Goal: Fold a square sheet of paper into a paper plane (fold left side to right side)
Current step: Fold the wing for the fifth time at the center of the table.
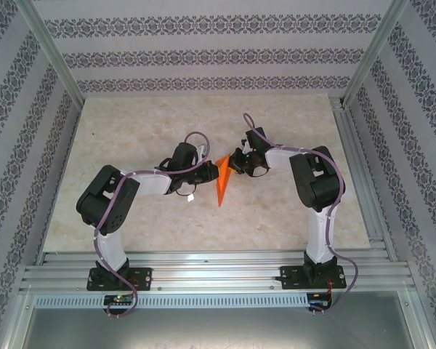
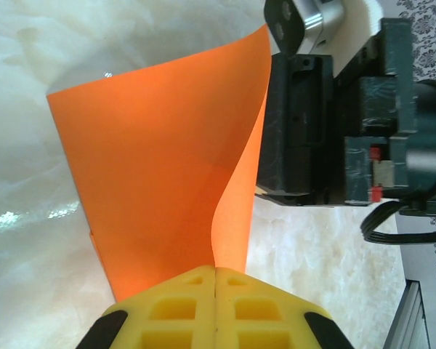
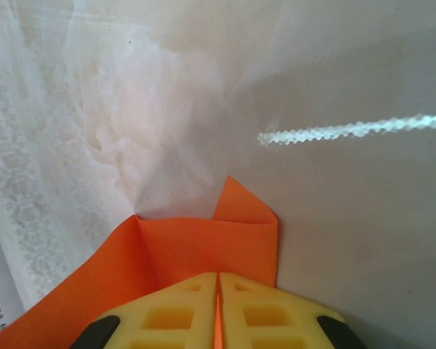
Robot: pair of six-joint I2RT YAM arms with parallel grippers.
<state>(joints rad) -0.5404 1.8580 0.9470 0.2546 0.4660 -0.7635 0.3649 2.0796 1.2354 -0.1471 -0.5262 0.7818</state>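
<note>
Pale marbled table [image 1: 131, 218]; patterned walls [image 1: 203, 29] around; aluminium rails [image 1: 203, 265] near edge.

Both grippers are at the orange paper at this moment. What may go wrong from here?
1. The left gripper is shut on the thin orange paper; the right gripper is part open around it. If the arms pull apart, it may tear or slip out of one grip.
2. In the left wrist view the paper bows in a curve, so a crease pressed from this shape may land crooked.
</note>
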